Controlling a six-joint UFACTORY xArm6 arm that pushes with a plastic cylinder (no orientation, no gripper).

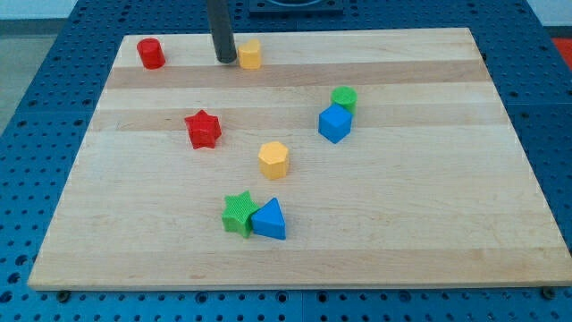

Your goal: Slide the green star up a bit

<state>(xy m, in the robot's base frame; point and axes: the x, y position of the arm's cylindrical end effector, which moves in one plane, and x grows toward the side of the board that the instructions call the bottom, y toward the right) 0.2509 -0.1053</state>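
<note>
**Green star low on the board, my tip far off at the top**

The green star point(238, 214) sits low on the wooden board point(429, 224), touching the blue triangular block point(269, 220) at its 3 o'clock. A yellow hexagonal block point(273, 159) lies at its 1 o'clock, a red star point(203, 129) at 11. Toward 2 o'clock, a blue cube point(334, 123) touches a green cylinder point(344, 98). My tip point(225, 60) is a bare rod with no jaws, holding nothing, at 12 o'clock, just beside a yellow block point(250, 55), with a red cylinder point(150, 54) at its 9.
</note>
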